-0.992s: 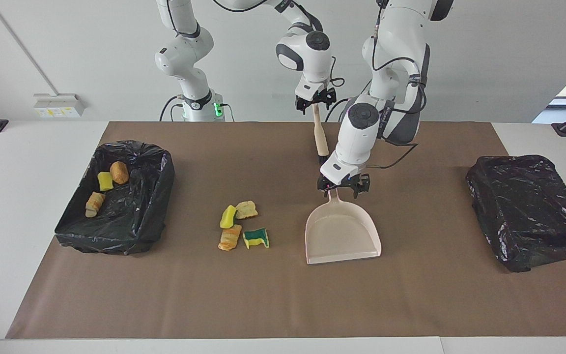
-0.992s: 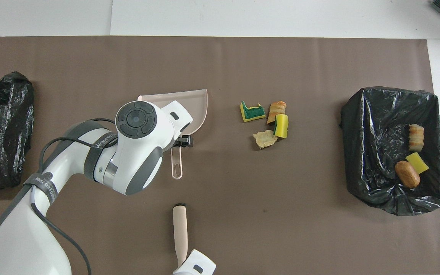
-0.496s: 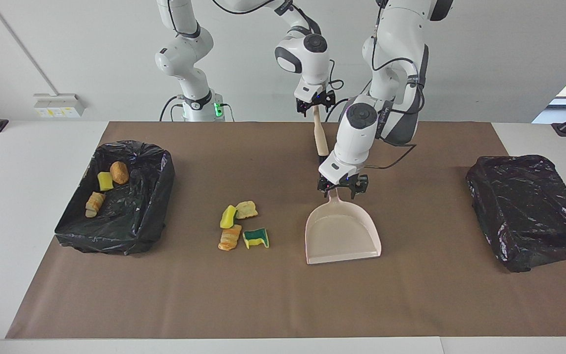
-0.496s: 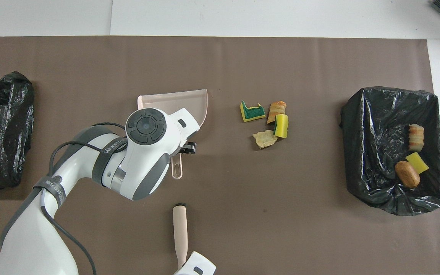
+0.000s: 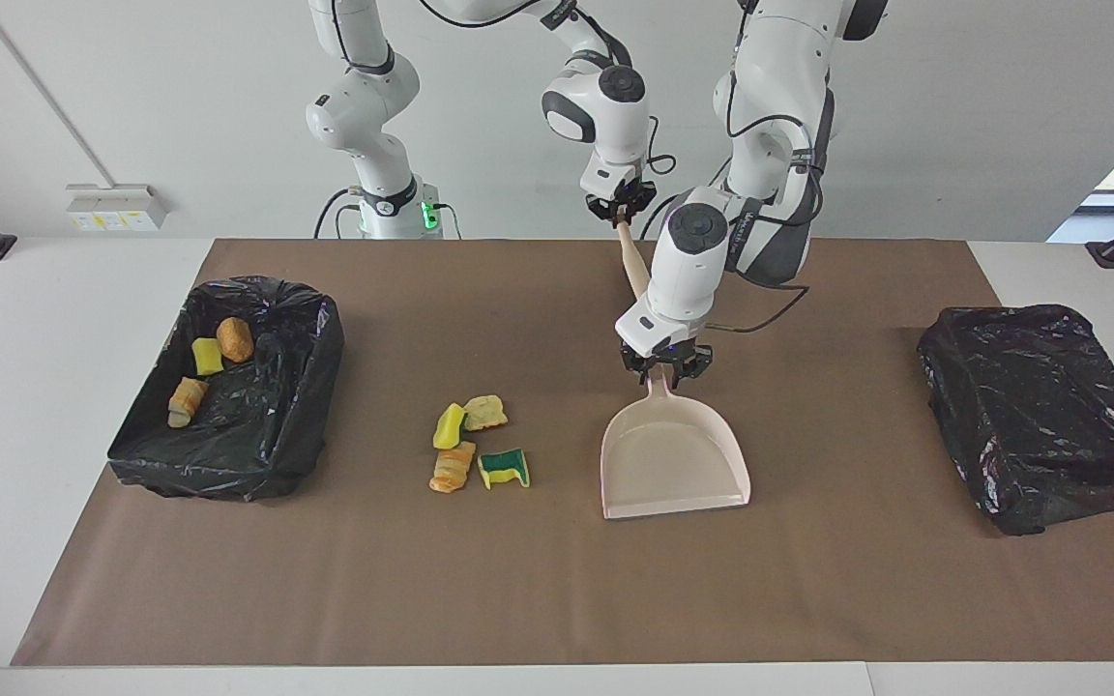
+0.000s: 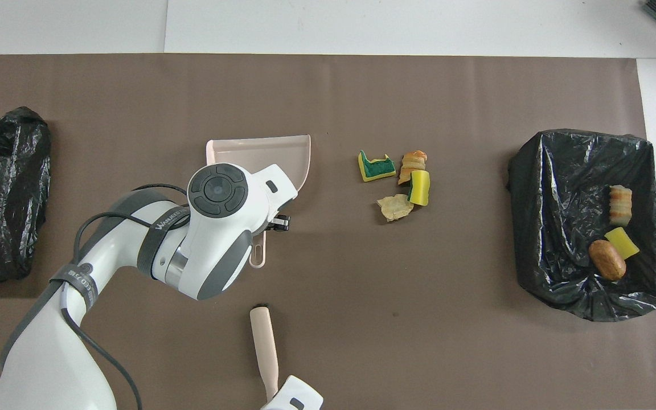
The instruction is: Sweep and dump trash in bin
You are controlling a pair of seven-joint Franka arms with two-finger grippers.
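Bin [image 5: 325,348]: black-lined, at the right arm's end of the table; three scraps already inside.

Dustpan [image 5: 673,464]: beige, flat on the brown paper, beside the loose scraps. Probably light, stiff, apt to slide; best held by the handle, where the left gripper [image 5: 665,372] is closing.

Brush [image 5: 630,263]: beige handle, nearer the robots than the dustpan, tilted. Clenched at its top end by the right gripper [image 5: 621,213].

Trash [image 5: 475,445]: four sponge and foam scraps clustered between bin and dustpan. Likely soft, featherweight, prone to tumble; better swept than pinched.
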